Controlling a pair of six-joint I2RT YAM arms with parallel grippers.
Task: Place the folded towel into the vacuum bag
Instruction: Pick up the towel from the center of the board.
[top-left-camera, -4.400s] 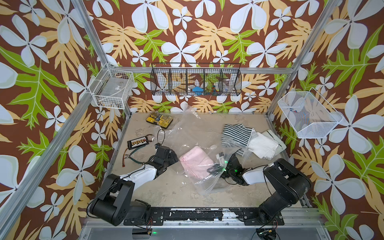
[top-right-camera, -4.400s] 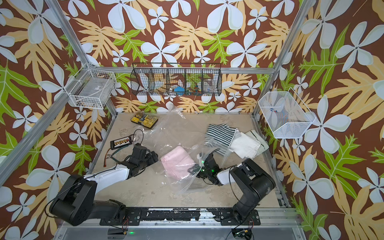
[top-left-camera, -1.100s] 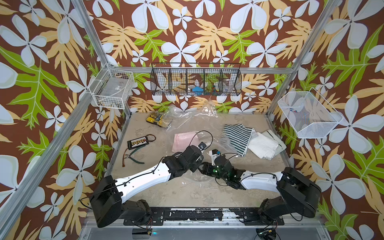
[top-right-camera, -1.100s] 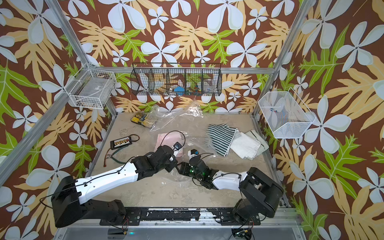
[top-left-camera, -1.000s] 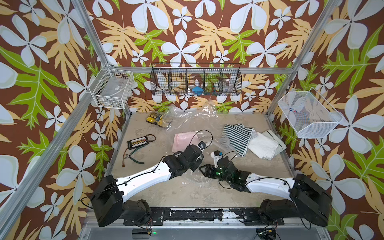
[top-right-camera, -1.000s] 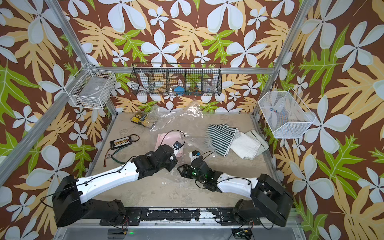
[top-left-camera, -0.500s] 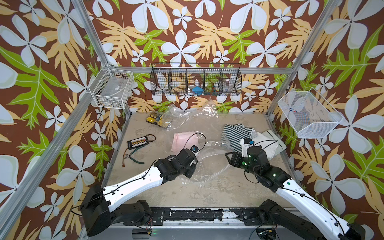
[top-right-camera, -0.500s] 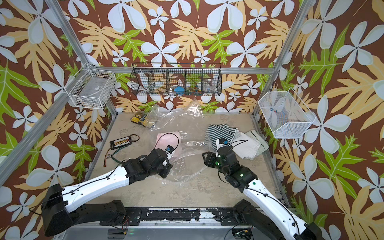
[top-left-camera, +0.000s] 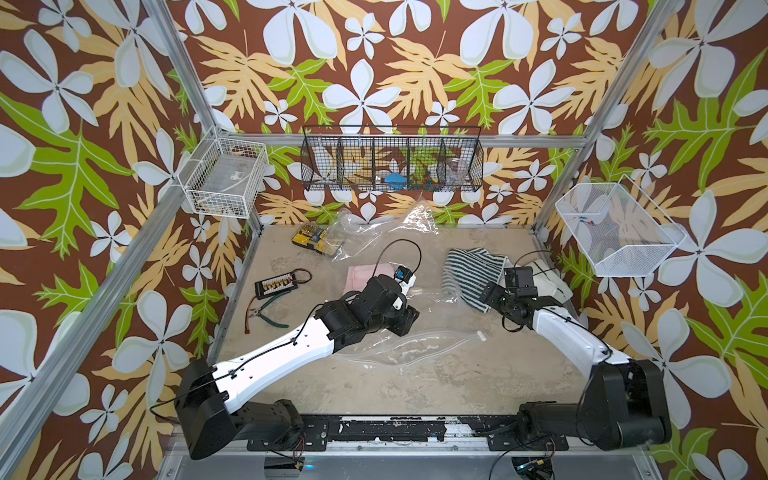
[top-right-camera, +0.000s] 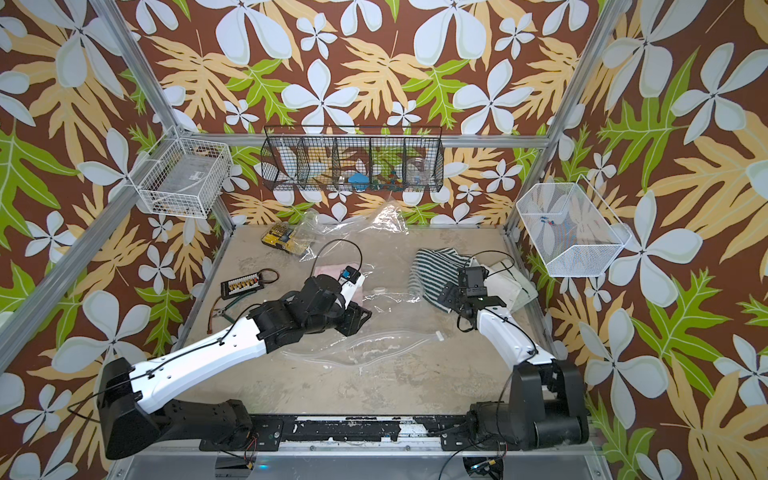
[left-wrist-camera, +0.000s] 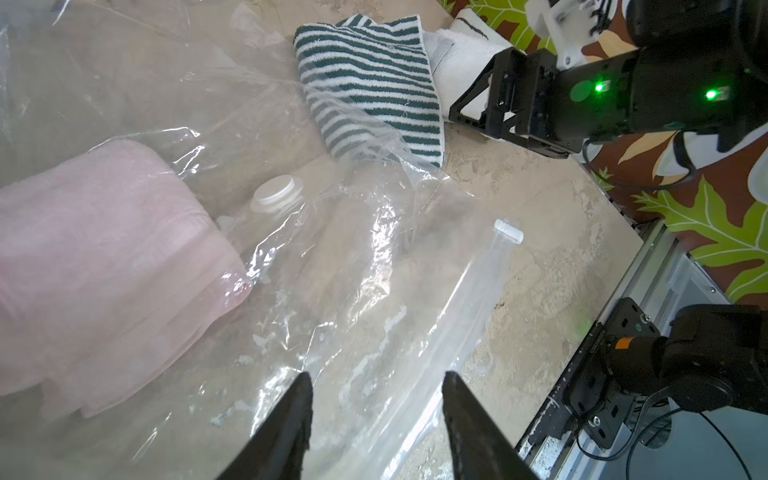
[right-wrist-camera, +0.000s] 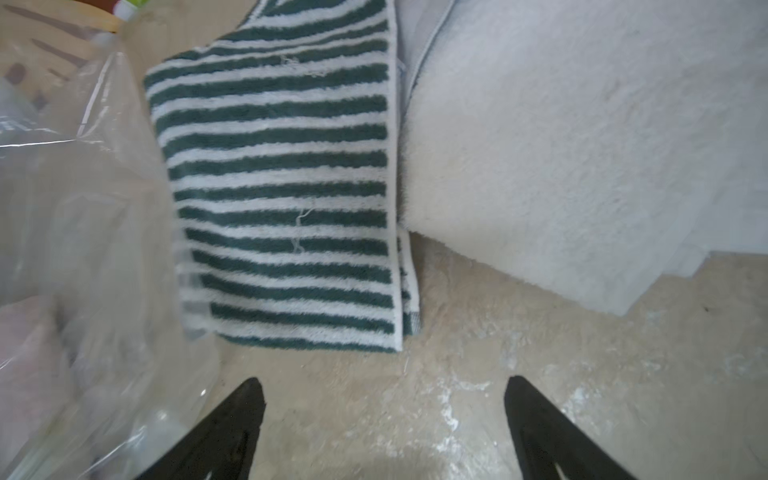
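**Fig. 1.** Towel, bag and the 2 arms, seen from above and from both wrists.

The vacuum bag (top-left-camera: 419, 347) lies slack across the middle of the table (top-left-camera: 415, 390). Its zip strip (left-wrist-camera: 457, 316) runs left to right along the near side and ends at the small white slider (top-left-camera: 481, 335) on the right. The pink towel (left-wrist-camera: 104, 257), folded, lies under the clear film on the far-left side of the bag, just beside the round valve cap (left-wrist-camera: 277, 193). It appears to be inside the bag, so the placing itself looks done.

The left gripper (left-wrist-camera: 378, 378) hovers over the bag between the towel and the zip strip, its jaws moderately parted and holding nothing. Its tips are not inside the mouth.

The governing relation is that the pink towel lies far and left of this gripper, while the mouth lies on its near side.

The right gripper (right-wrist-camera: 384, 380) is spread wide and empty. It faces the near end of the striped towel (right-wrist-camera: 282, 199), which lies on the right with a white towel (right-wrist-camera: 582, 145) beside it. A corner of the bag film overlaps the striped towel's left edge.
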